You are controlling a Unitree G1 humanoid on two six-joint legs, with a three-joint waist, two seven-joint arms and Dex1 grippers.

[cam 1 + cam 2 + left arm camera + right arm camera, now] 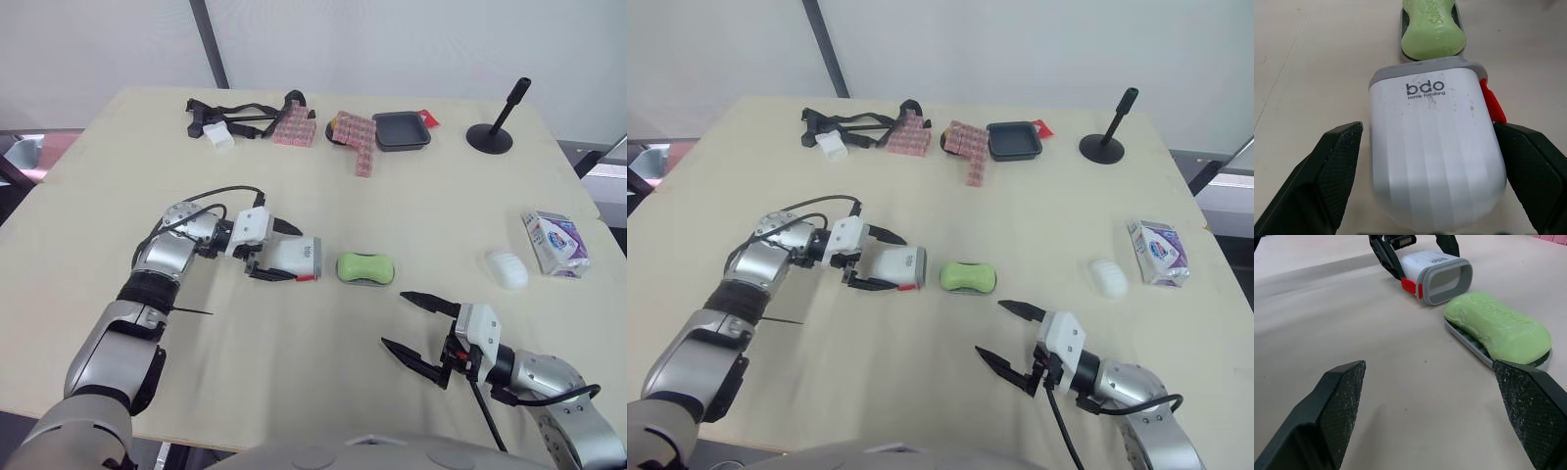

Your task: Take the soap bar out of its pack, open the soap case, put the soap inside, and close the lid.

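Left gripper [297, 255]: it is sitting low over the table [294, 382], with its two fingers [1337, 171] straddling the white case cover [1432, 147], which is lying on its side. The jaws are standing fully open, slightly wider than the cover. In the left wrist view a narrow gap is showing between one finger and the cover's side. The other finger is lying right against the side that carries the red latch [1492, 102]. Whether that finger is pressing on it cannot be told. The cover is resting on the table with its open, grey-rimmed mouth facing the soap.

Right gripper [393, 318]: it is held low near the table's front edge with its jaws spread wide, holding nothing and touching nothing.

The green soap bar [365, 265] is lying on the case's grey tray [1475, 346], just beyond the cover's mouth and not inside it. The soap pack [556, 243] is lying near the table's right edge, with a white oval bar [506, 269] just beside it.
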